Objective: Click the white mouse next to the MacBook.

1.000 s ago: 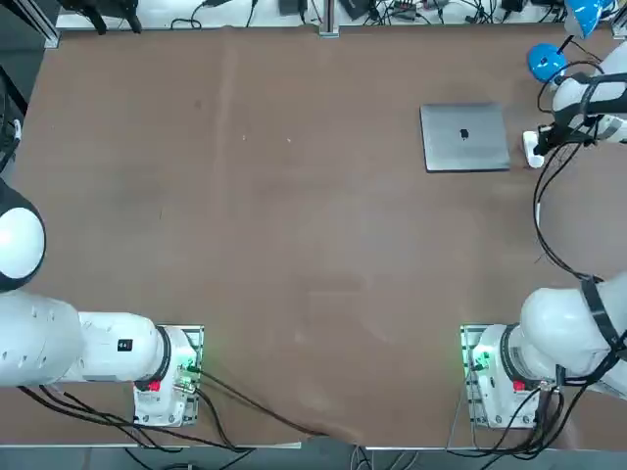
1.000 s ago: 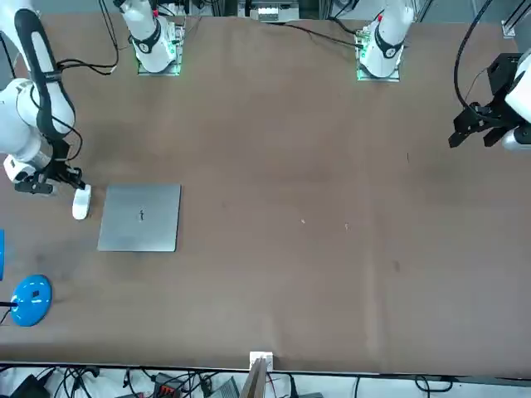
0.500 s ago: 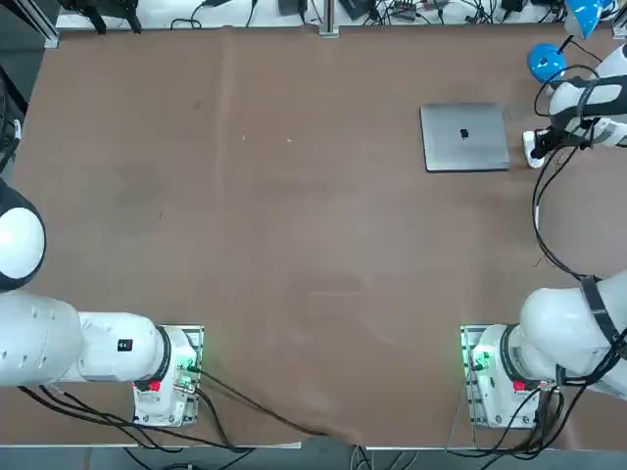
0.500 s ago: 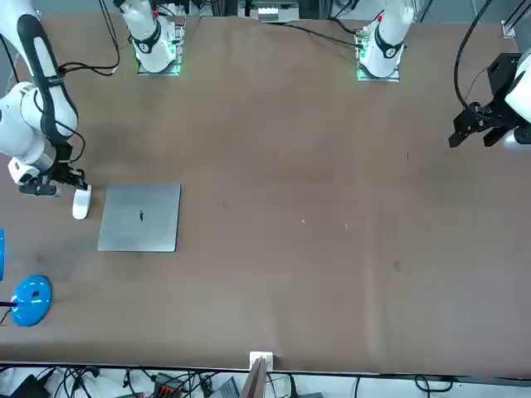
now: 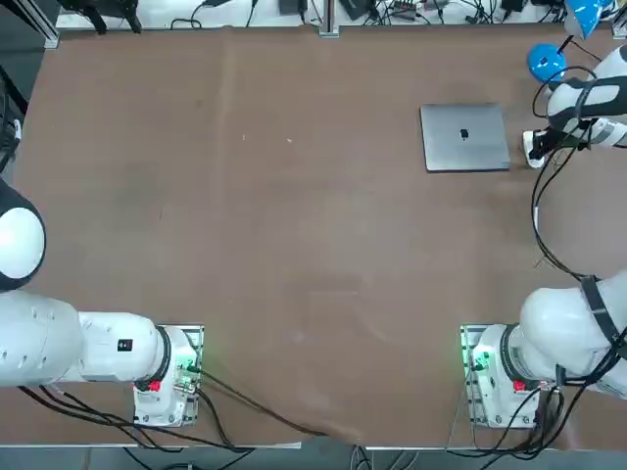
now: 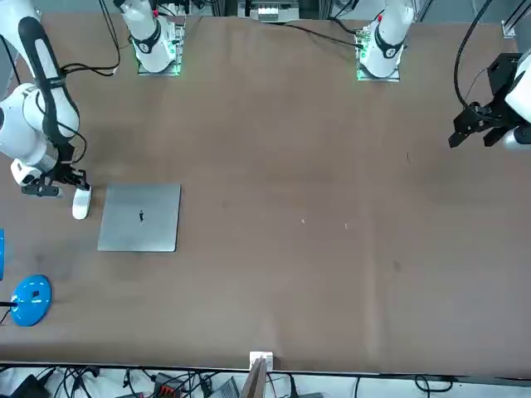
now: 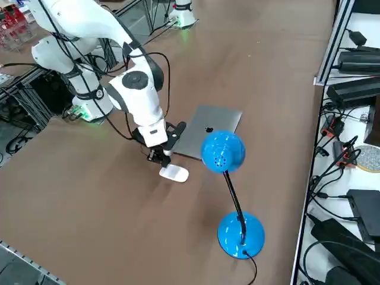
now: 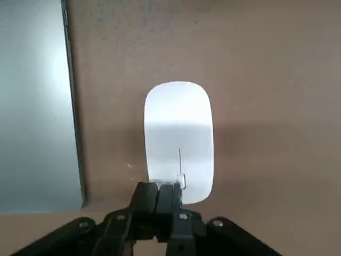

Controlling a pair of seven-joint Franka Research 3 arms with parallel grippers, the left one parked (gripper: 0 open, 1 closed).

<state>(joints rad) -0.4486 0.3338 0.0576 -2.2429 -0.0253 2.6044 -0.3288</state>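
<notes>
"Which step?"
"Probably the click, with right gripper (image 8: 169, 188) clenched, empty, at one end of white mouse (image 8: 178, 128), beside MacBook (image 8: 37, 117); contact unclear."
"Next?"
"Press lightly, then lift."

Seeing a small shift of the right gripper (image 5: 537, 152) over the mouse (image 5: 530, 147): toward 9 o'clock in top view, 3 o'clock in front view, so slightly laptop-ward. Same drift on the wrist (image 5: 609, 130). Also slightly displaced toward 9 o'clock in top view: arm cable (image 5: 535, 213).
</notes>
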